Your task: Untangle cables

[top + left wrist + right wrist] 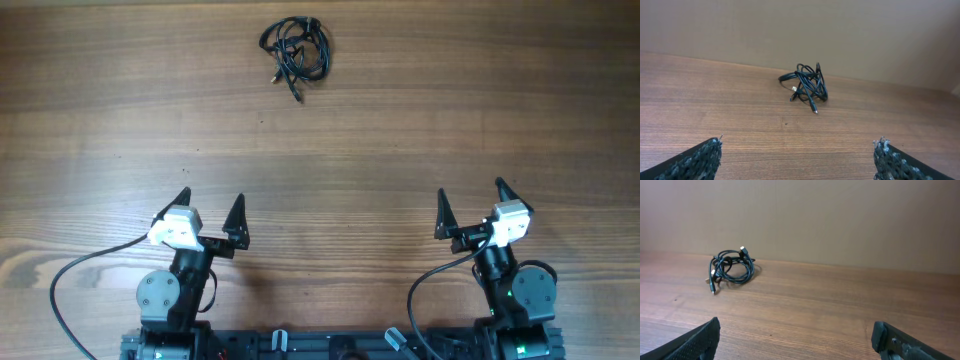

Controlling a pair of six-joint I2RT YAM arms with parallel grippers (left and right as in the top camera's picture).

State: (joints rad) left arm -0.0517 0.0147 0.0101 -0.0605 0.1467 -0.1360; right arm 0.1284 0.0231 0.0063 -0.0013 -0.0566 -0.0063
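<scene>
The cables [297, 54] lie as one small knotted black bundle at the far middle of the wooden table, with small plug ends sticking out toward me. The bundle also shows in the left wrist view [806, 86] and in the right wrist view [730, 269]. My left gripper [211, 203] is open and empty near the front left, far from the bundle; its fingertips frame bare wood [797, 145]. My right gripper [470, 194] is open and empty near the front right, its jaws also wide apart [795, 327].
The wooden table [400, 110] runs to a plain beige wall at the back. Thicker black wires [70, 290] loop from the arm bases along the front edge.
</scene>
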